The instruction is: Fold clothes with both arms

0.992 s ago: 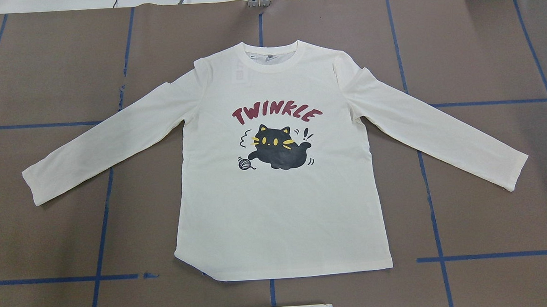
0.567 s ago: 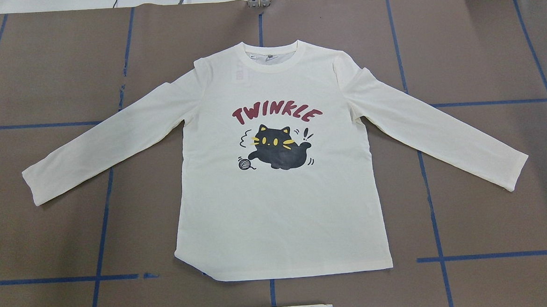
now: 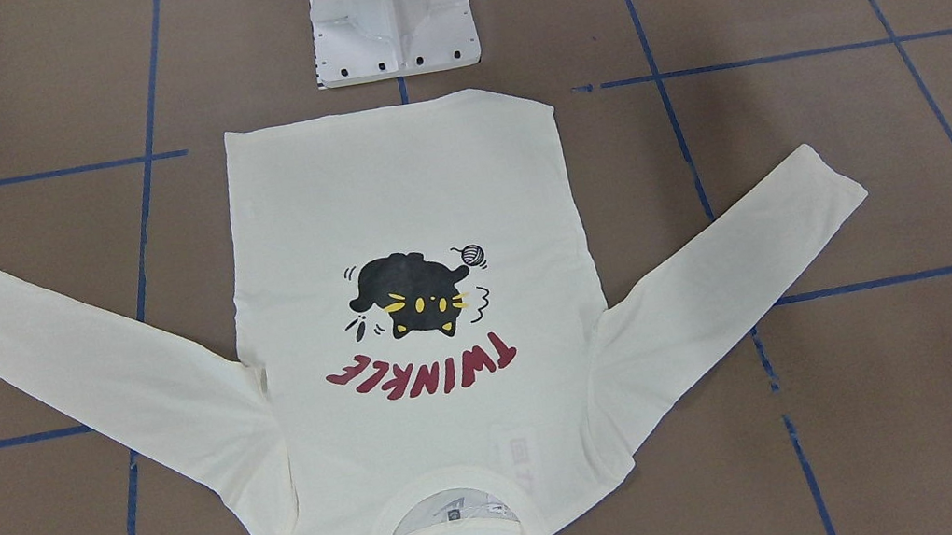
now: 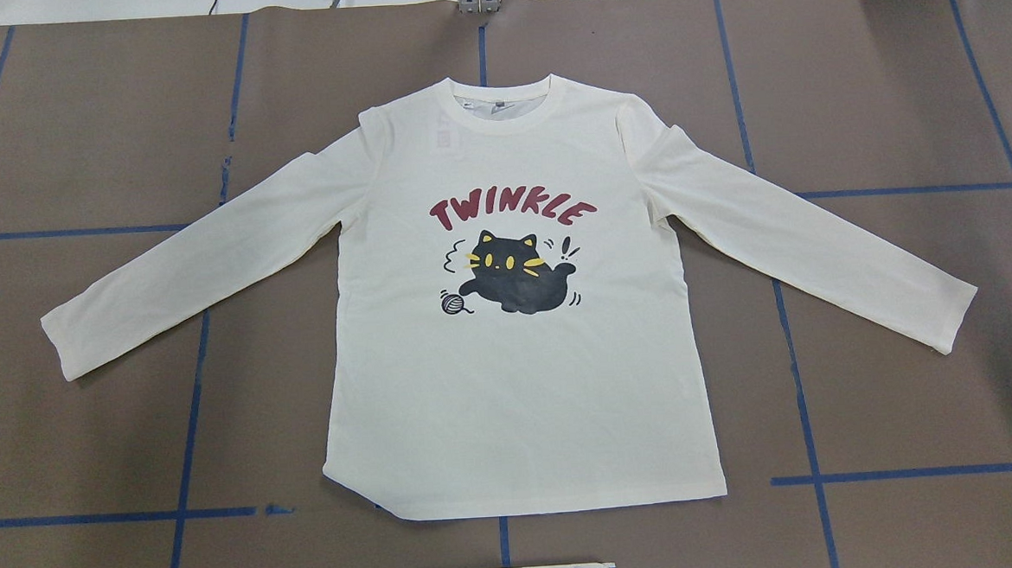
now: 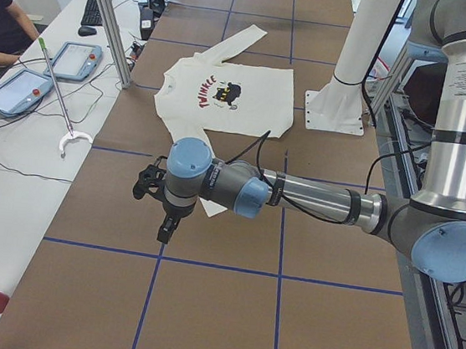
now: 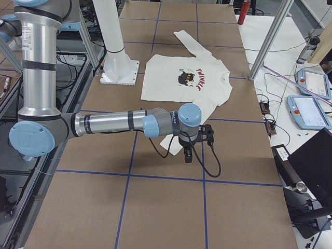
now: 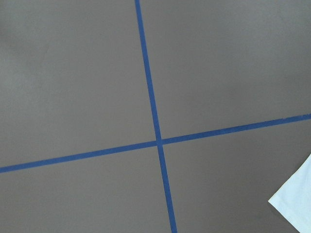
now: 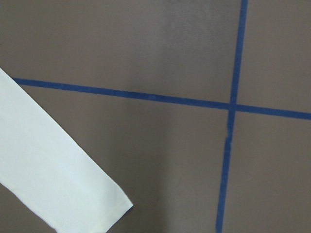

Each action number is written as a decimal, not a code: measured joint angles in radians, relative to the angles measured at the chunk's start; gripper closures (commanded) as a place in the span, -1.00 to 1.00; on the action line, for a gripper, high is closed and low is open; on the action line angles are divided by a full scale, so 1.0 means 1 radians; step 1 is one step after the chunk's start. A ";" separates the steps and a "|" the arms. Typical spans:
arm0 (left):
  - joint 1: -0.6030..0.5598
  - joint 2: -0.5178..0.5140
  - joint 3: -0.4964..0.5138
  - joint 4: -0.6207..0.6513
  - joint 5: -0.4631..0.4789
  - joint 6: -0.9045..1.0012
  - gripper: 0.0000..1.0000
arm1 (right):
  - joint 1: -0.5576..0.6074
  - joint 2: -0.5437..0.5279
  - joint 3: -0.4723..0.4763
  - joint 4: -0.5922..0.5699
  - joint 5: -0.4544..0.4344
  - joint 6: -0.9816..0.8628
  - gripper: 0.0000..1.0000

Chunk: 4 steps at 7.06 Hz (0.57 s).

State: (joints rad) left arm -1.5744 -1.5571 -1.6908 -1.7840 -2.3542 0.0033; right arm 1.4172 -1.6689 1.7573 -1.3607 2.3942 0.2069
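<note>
Looking at the shirt from above, you see that nothing has changed since a second ago. It lies flat in the middle of the brown surface, cat picture up. The neck hole points away from the robot, and both sleeves are spread out wide. No part is folded yet, so I think the job is right at its start.

From the side views you can see both arms stretched out high over the surface. The left arm puts the left hand high up, out beyond the end of the left sleeve. The right arm puts the right hand well up, out beyond the end of the right sleeve. You cannot tell from these pictures if either hand is wide or narrow. Neither hand seems to be holding anything.

The left wrist camera sees only a small corner of the sleeve end, beside crossing blue tape lines. The right wrist camera sees much more of its sleeve end.

My guess is that the next step is to pinch each sleeve end and lay it over the body. The cloth is thin and lies flat, so a hand may slip off it or grab only the top layer.
</note>
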 measured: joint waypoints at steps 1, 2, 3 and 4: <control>0.004 -0.001 -0.007 -0.015 -0.007 -0.005 -1.00 | -0.107 -0.035 0.006 0.203 -0.036 0.223 -1.00; 0.005 -0.004 -0.015 -0.019 -0.036 -0.009 -1.00 | -0.247 -0.048 0.011 0.327 -0.125 0.426 -1.00; 0.005 -0.004 -0.016 -0.021 -0.076 -0.013 -1.00 | -0.378 -0.051 0.014 0.381 -0.244 0.555 -1.00; 0.006 -0.003 -0.016 -0.022 -0.096 -0.014 -1.00 | -0.446 -0.052 0.012 0.400 -0.308 0.615 -1.00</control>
State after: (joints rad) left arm -1.5687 -1.5605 -1.7069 -1.8064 -2.4498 -0.0108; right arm 0.9711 -1.7212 1.7697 -0.9602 2.0859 0.8220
